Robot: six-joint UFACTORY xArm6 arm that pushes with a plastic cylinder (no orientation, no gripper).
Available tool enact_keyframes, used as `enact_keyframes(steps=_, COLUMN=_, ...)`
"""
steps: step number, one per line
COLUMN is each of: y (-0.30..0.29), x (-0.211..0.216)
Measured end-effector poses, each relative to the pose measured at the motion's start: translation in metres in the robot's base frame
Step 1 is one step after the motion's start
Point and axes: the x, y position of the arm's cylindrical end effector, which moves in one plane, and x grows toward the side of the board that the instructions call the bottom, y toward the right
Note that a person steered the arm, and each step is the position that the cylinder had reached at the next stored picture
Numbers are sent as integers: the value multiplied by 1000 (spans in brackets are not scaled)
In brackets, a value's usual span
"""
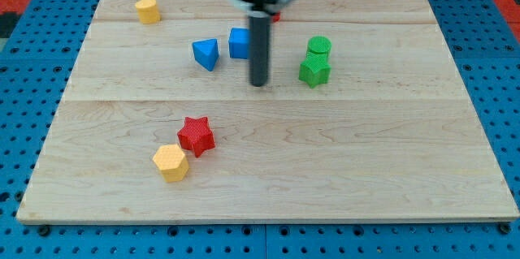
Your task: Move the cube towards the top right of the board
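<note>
The arm carries no claw, only a rod whose tip [259,84] rests on the bench [325,170], just right of and below the blue cube [239,43]. A blue wedge [206,53] lies left of the cube. A green cylinder [319,46] and green star [314,71] sit to the right, with a red scrap [276,17] behind the rod.

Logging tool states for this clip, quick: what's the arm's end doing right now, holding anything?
No gripper fitted: just a rod. My tip rests on the board, holding nothing, just below the blue cube and to the view's left of the green star.
</note>
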Motion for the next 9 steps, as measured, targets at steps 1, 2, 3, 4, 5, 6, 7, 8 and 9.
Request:
enact_keyframes(steps=1, y=-54, x=-30)
enact_keyframes(steps=2, y=-70, x=-58)
enact_keyframes(steps=3, y=-24, x=-59)
enact_keyframes(steps=4, y=19, x=-66)
enact_keyframes(steps=5, y=93, x=-80)
enact_keyframes(steps=6, y=125, x=-102)
enact_keyframes(steps=7, y=102, x=-102)
enact_keyframes(steps=8, y=101, x=-112)
enact_keyframes(steps=9, y=119, x=-122)
